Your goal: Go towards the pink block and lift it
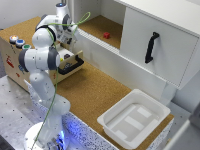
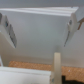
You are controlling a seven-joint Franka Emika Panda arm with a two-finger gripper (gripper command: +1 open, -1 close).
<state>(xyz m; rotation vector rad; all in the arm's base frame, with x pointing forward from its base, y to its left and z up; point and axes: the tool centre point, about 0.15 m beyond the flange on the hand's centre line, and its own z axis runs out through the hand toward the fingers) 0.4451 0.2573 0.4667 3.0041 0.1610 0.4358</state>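
Exterior view, pink block (image 1: 106, 35): sat on the cork floor of the white cabinet's (image 1: 160, 40) open shelf, near its middle, apart from the walls
Exterior view, end effector (image 1: 68, 38): hung at the cabinet's open end, on the exterior view's left, well short of the block and clear of it; its spread could not be told here
Exterior view, other things: a white tray (image 1: 112, 125) rested on the cork counter (image 1: 90, 90) below the cabinet; round coloured buttons (image 1: 19, 42) topped a wooden box close to the cabinet
Wrist view, end effector (image 2: 39, 29): fingers (image 2: 7, 31) stood spread wide with nothing between them, facing a white cabinet panel (image 2: 40, 35)
Wrist view, block: not visible
Handling: probably light, rigid and small; a pinch across two opposite flat sides from above looked best, centred, since so small a cube could slip or tip
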